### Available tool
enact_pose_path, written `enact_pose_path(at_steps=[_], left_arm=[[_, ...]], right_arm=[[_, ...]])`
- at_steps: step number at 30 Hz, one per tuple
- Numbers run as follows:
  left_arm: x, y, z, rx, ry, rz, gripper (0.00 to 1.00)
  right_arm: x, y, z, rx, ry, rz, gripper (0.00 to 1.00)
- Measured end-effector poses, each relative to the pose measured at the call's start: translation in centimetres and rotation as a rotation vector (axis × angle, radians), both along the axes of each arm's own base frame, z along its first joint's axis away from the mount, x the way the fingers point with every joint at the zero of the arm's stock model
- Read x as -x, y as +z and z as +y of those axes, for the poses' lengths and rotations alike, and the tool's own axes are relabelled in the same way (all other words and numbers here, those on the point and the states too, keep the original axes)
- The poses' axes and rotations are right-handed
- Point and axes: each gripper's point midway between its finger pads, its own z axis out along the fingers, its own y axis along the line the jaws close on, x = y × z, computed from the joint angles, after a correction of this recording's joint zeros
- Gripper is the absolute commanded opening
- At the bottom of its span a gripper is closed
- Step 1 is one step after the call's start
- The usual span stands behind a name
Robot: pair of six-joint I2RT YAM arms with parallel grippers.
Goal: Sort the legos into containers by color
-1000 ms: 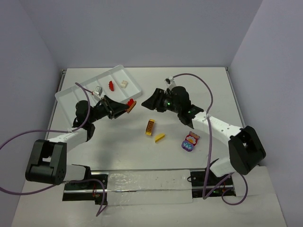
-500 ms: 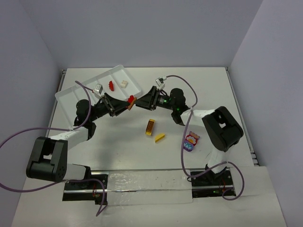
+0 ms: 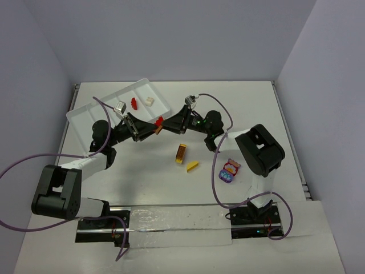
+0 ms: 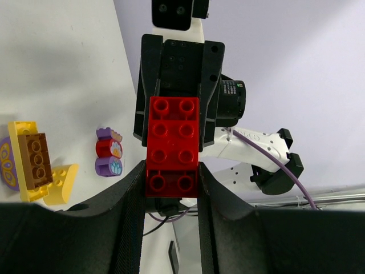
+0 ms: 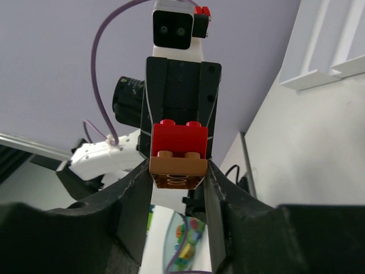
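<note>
Top external: shows left gripper [image 3: 149, 129] and right gripper [image 3: 167, 123] nose to nose above the bench [image 3: 245, 108], near the tray [image 3: 85, 114], with red brick [image 3: 160, 120] joined to brown brick [image 3: 157, 130] between them. Left wrist: finds left gripper pinching the red brick. Right wrist: finds right gripper pinching the brown brick.
</note>
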Motion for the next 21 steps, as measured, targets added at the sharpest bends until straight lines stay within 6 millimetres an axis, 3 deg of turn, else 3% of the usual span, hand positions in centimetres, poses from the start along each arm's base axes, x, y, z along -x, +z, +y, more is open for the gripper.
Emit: enact_pose_path(at_steps=[4, 9, 21], left_arm=[[0.1, 0.2, 0.0, 0.001, -0.004, -0.01, 0.0], [0.1, 0.0, -0.1, -0.002, -0.008, -0.009, 0.0], [0.8, -1.6, -0.2, -0.069, -0.025, 0.038, 0.0]], right_arm=[[0.1, 0.1, 0.0, -0.007, 0.006, 0.013, 0.28], [0.2, -0.1, -0.2, -0.008, 0.004, 0.024, 0.01], [1.7, -2.5, -1.2, 0.014, 0.007, 0.088, 0.0]])
